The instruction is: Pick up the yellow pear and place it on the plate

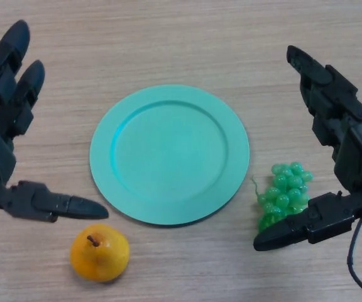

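The yellow pear [99,253] sits on the table [168,44] at the teal plate's [169,154] seven o'clock, just off its rim. The left robot hand [8,126] is spread nearby, likely readying a grasp; the right robot hand [338,157] hangs spread over green grapes [284,194].

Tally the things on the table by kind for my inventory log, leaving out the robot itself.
Plate: 1, teal, nothing on it
Pear: 1, yellow, on the table near the plate's lower left rim
Grapes: 1 green bunch, right of the plate
Total: 3 things
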Motion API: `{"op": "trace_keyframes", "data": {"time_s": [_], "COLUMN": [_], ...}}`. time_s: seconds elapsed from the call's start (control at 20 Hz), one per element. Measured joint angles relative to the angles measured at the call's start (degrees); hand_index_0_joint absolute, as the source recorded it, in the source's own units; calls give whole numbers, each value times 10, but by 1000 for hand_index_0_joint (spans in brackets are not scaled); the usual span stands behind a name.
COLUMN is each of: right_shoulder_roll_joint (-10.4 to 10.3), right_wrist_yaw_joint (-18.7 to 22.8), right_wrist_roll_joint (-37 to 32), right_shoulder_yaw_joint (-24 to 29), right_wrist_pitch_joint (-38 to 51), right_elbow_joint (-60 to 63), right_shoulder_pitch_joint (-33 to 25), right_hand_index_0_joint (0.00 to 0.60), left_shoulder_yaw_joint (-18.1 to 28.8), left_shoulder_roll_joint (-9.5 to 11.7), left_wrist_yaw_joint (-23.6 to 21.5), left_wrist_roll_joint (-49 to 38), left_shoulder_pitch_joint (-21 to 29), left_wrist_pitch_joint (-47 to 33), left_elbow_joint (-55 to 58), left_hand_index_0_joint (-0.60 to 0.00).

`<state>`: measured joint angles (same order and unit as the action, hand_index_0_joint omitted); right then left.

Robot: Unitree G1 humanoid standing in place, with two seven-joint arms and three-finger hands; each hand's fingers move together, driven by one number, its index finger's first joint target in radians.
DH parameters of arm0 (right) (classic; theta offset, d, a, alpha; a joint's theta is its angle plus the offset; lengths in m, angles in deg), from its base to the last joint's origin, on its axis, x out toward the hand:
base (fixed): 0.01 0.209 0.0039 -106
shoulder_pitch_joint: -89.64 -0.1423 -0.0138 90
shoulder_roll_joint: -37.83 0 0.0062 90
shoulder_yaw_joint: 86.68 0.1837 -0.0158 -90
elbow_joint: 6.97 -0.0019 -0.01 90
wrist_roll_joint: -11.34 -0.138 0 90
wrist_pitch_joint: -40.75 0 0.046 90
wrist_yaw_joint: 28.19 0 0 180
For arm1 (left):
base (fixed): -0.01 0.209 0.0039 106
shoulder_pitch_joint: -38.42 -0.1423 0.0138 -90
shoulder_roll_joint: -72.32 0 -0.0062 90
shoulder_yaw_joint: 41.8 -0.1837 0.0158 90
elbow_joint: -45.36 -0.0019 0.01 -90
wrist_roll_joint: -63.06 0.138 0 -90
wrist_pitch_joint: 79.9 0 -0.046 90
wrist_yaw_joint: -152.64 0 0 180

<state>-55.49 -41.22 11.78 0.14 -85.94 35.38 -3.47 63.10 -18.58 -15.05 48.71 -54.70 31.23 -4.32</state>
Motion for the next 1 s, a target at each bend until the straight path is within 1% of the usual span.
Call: {"op": "trace_keyframes", "data": {"time_s": [0.05,0.1,0.15,0.2,0.25,0.3,0.35,0.45,0.5,0.6,0.7,0.75,0.8,0.85,0.9,0.95,1.0], "right_shoulder_roll_joint": [-1,-1,-1,-1,-1,-2,-4,-8,-10,-10,-10,-10,-10,-10,-10,-10,-10], "right_wrist_yaw_joint": [3,3,4,5,6,6,6,6,6,6,6,6,5,5,5,5,5], "right_wrist_roll_joint": [0,0,0,0,7,11,10,10,10,10,10,9,7,7,7,7,7], "right_shoulder_yaw_joint": [0,-1,-2,-5,-15,-23,-29,-36,-38,-41,-43,-42,-43,-42,-42,-43,-43], "right_wrist_pitch_joint": [0,0,0,0,1,2,2,2,2,2,-7,-16,-20,-25,-25,-25,-25], "right_elbow_joint": [2,3,3,4,8,17,22,22,22,22,21,19,19,18,18,17,17], "right_shoulder_pitch_joint": [-4,-10,-16,-18,-18,-19,-19,-21,-21,-21,-21,-21,-20,-20,-20,-19,-19], "right_hand_index_0_joint": [0,0,0,0,0,0,0,0,0,0,0,0,0,0,0,0,0], "left_shoulder_yaw_joint": [4,4,4,3,-2,-7,-10,-9,-8,-7,-7,-8,-10,-18,-25,-38,-48], "left_shoulder_roll_joint": [-17,-29,-41,-46,-50,-50,-52,-52,-52,-53,-54,-54,-54,-55,-56,-56,-56], "left_wrist_yaw_joint": [13,13,13,13,12,8,6,6,6,6,6,6,1,-22,-35,-42,-50], "left_wrist_roll_joint": [-4,-2,0,20,75,90,92,94,93,93,95,117,118,121,131,132,132], "left_shoulder_pitch_joint": [-18,-32,-57,-76,-104,-121,-145,-174,-183,-191,-190,-186,-184,-181,-180,-178,-174], "left_wrist_pitch_joint": [-1,-15,-30,-37,-63,-92,-153,-228,-232,-256,-307,-331,-341,-347,-351,-361,-387], "left_elbow_joint": [18,21,22,23,19,10,-9,-54,-70,-135,-213,-255,-281,-309,-319,-333,-355], "left_hand_index_0_joint": [0,0,0,0,0,0,0,0,0,0,0,0,0,0,0,0,0]}}
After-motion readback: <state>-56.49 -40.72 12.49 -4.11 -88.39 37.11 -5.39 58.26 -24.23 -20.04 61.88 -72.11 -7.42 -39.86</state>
